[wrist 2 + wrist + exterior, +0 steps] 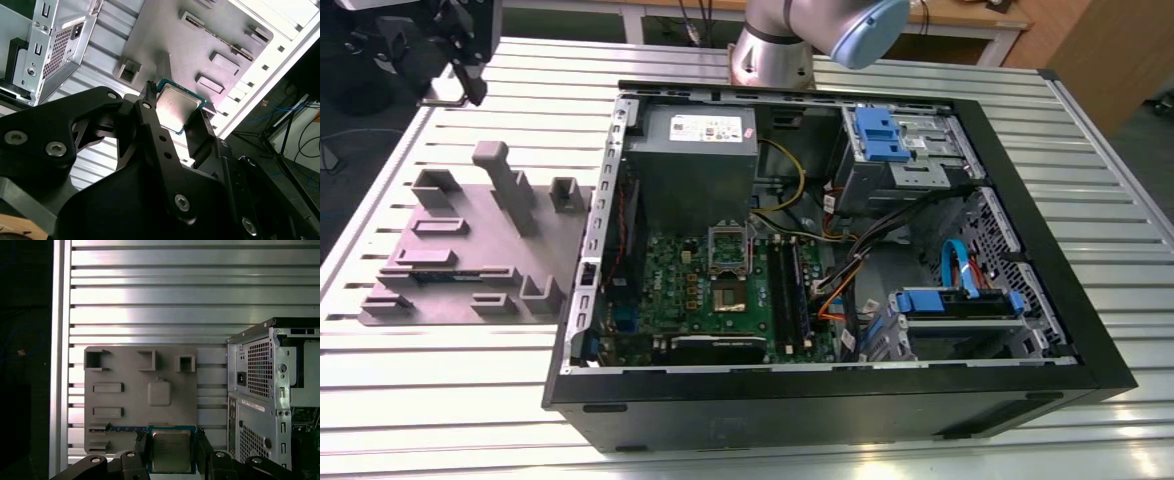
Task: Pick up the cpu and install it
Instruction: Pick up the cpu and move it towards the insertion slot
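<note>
CPU (pixel 180 107) is sitting clenched in my gripper's (pixel 172 445) jaws — I am hovering clear of the grey fixture plate (pixel 125 405).

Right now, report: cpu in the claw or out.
In: the claw pinches the cpu by its edges, raised above the grey holder.

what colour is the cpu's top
The cpu top is pale silver-grey, teal-edged; best in the first wrist view.

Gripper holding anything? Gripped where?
Yes: the gripper holds the cpu, with the fingers clamped on two opposite side edges.
</note>
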`<state>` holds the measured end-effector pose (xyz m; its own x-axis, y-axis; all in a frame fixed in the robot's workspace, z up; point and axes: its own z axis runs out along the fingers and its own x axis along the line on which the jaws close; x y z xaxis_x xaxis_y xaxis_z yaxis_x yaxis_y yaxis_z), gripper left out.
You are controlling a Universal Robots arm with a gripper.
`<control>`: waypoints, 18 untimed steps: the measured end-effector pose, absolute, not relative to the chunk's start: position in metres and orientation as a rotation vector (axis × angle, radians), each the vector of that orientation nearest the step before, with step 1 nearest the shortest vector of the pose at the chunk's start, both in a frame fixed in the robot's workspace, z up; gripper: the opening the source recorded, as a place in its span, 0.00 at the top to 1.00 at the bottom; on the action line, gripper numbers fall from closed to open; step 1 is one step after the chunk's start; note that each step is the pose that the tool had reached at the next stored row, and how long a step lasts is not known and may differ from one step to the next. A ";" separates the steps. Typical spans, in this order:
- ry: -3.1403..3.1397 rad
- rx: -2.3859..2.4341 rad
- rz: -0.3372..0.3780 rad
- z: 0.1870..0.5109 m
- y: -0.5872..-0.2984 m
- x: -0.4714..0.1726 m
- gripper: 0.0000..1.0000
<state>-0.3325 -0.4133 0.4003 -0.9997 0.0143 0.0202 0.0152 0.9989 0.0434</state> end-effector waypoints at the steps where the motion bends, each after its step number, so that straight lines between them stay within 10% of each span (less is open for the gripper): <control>1: -3.121 -0.023 -0.068 0.400 -0.413 -0.332 0.53; 18: -3.121 -0.023 -0.068 0.400 -0.413 -0.324 0.53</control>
